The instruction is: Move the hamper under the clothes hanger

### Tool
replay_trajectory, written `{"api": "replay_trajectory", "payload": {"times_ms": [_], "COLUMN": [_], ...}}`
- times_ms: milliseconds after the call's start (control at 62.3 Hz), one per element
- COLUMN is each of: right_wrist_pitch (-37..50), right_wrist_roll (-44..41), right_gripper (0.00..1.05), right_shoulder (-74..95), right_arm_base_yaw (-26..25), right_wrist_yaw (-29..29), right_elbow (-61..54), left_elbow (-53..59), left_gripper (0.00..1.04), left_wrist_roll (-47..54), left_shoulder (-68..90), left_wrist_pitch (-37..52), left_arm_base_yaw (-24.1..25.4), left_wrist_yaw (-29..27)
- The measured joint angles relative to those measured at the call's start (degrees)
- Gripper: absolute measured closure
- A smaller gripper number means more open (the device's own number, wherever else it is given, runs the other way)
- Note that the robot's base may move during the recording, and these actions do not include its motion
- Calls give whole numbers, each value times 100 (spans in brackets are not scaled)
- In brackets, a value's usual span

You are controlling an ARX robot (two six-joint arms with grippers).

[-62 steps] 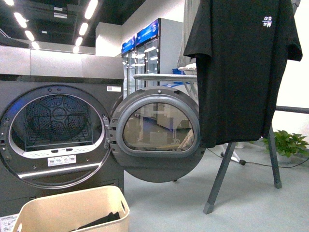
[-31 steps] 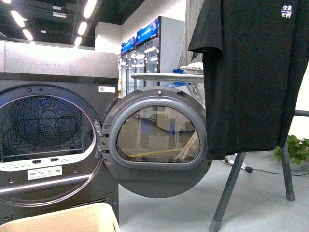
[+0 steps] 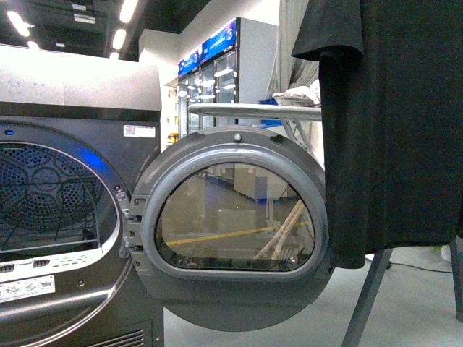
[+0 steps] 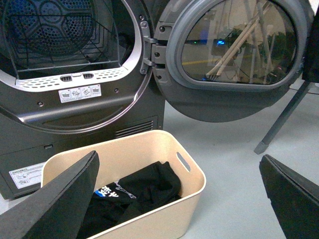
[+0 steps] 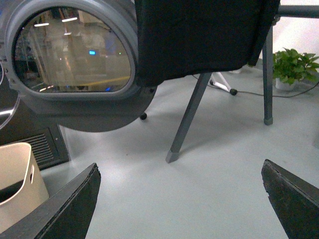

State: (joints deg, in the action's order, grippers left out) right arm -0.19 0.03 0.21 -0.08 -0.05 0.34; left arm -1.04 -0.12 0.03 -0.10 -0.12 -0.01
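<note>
The hamper (image 4: 167, 216) is a beige bin on the floor in front of the dryer, holding black clothes (image 4: 134, 194). It is out of the front view. My left gripper (image 4: 178, 159) is open and points level towards the hamper, still short of it. A corner of the hamper (image 5: 15, 194) shows at the edge of the right wrist view. The clothes hanger (image 5: 189, 117) stands to the right on splayed grey legs (image 3: 365, 300), apart from the hamper. My right gripper (image 5: 180, 167) is open over bare floor near that leg.
A black T-shirt (image 3: 398, 130) hangs from the rack and covers its upper part. The grey dryer (image 3: 72, 108) stands open, its round door (image 3: 231, 224) swung out between the hamper and the rack. A potted plant (image 5: 291, 67) and a cable lie beyond.
The front view has closed in on the dryer. The hamper has slid out of its bottom edge, and the door and T-shirt now look larger, the T-shirt also further right.
</note>
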Motion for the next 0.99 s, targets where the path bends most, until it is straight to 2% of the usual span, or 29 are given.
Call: {"api": "replay_trajectory", "payload": {"times_ms": [995], "right_wrist_pitch": [0], "right_wrist_roll": [-2], "right_gripper": [8], "right_shoulder": [0], "right_arm_base_yaw": [9], "right_wrist_yaw": [2], "right_elbow": [-2], "left_elbow": [2], "left_gripper": [7], "left_wrist_roll": [0], "left_shoulder": [-2], "left_wrist_pitch": [2], "left_arm_base_yaw": [7], "left_wrist_yaw": [4]}}
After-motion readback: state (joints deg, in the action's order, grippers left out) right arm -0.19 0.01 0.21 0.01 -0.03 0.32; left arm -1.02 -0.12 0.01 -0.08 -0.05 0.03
